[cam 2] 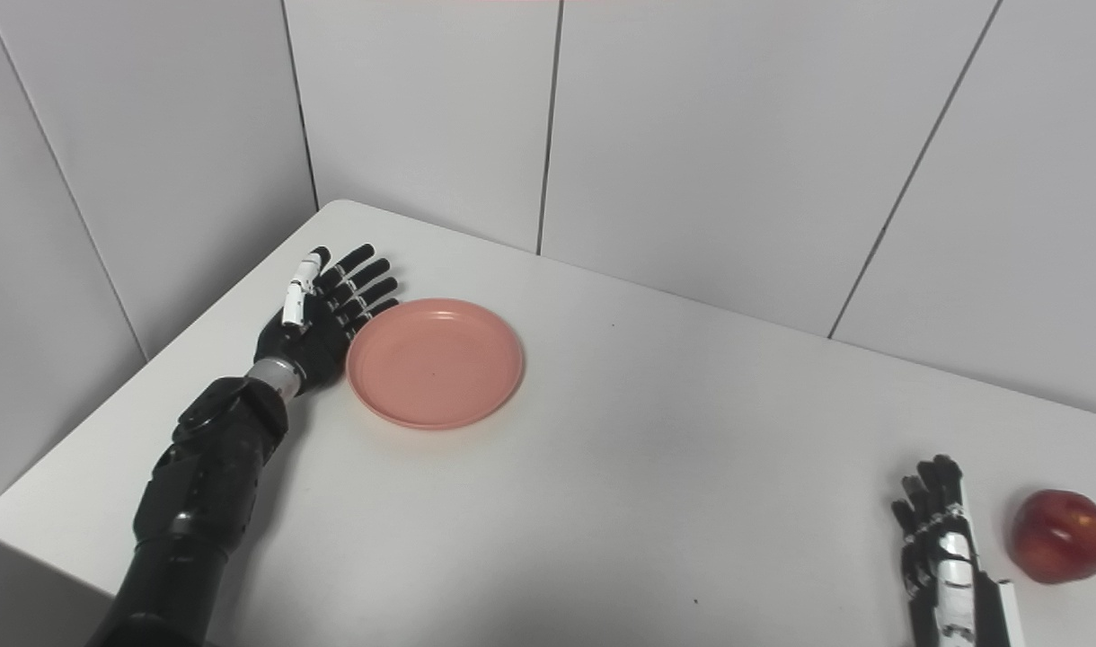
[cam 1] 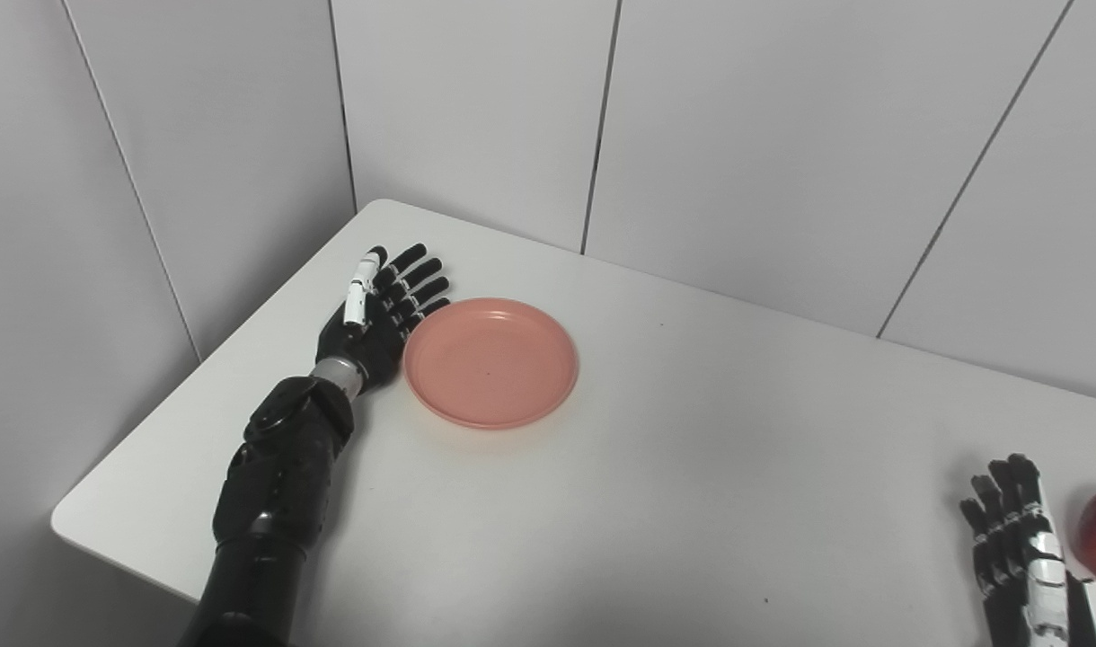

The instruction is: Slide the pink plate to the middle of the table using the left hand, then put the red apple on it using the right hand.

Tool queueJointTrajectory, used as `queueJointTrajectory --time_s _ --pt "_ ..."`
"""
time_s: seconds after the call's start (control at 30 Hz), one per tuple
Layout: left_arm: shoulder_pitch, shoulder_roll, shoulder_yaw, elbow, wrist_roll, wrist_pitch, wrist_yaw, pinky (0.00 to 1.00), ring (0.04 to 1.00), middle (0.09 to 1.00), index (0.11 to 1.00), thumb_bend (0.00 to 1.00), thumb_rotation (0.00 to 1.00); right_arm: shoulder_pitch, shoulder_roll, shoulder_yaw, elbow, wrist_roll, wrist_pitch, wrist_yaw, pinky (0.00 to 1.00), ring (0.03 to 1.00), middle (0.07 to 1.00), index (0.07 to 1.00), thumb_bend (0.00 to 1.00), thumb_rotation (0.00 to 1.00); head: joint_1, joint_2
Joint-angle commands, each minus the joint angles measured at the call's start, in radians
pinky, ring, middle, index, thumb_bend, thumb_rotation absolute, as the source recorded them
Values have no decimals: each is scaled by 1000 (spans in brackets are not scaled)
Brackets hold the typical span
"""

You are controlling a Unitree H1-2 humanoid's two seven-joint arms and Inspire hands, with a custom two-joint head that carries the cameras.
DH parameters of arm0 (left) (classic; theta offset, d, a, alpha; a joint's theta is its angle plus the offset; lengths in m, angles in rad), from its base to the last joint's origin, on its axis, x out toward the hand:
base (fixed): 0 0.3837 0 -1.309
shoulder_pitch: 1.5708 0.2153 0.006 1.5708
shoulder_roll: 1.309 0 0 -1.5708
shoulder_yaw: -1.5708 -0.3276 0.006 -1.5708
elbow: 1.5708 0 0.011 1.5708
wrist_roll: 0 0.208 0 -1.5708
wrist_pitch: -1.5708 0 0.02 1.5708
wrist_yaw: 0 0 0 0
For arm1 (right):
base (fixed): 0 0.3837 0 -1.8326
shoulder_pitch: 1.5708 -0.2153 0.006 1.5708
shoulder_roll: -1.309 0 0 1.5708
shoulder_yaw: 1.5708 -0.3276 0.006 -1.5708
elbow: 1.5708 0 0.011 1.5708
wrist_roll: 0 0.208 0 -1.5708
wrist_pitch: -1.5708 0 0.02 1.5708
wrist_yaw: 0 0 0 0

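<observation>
Two black robot hands rest over a white rounded-corner table [cam 1: 656, 467], set against pale grey wall panels [cam 1: 476, 117]. On the far left part of the tabletop lies the round, shallow pink plastic plate [cam 1: 490, 361], empty and flat. The left hand [cam 1: 379, 310] sits on edge just beside the plate's left rim, its palm facing the plate, its straight, slightly spread fingers [cam 1: 419, 286] pointing away toward the back wall; it grips nothing, and its side appears to touch the rim. The right hand [cam 2: 941, 537] lies low at the near right edge of the table, fingers extended and unclenched, holding nothing. The glossy red apple [cam 2: 1060, 536] sits on the table just to the right of that hand, close but apart from it, and well away from the plate.
</observation>
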Motion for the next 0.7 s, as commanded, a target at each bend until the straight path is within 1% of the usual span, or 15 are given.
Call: queueJointTrajectory --time_s 0.0,0.2,0.3,0.53,0.67 --pt "-41 -3 -11 -38 -6 12 -2 828 838 835 812 307 1000 60 16 4 44 2 8 -3 1000 995 1000 1000 298 1000 0 1" --pt "-40 -32 -29 -47 -10 11 -14 823 834 830 806 290 1000 59 19 7 50 2 -2 2 1000 1000 1000 1000 291 1000 -14 7" --pt "-39 -46 -31 -42 -17 7 -22 842 843 842 821 284 1000 59 21 8 51 -1 -5 1 1000 999 1000 1000 307 1000 -16 8" --pt "-34 -81 -39 -44 -16 -3 -32 866 866 865 843 283 1000 61 29 7 45 -10 1 -5 1000 996 1000 1000 311 1000 -28 14" --pt "-28 -101 -46 -41 -6 -23 -39 868 869 868 848 289 1000 63 32 10 43 -19 -5 -8 1000 995 1000 1000 310 1000 -40 18"
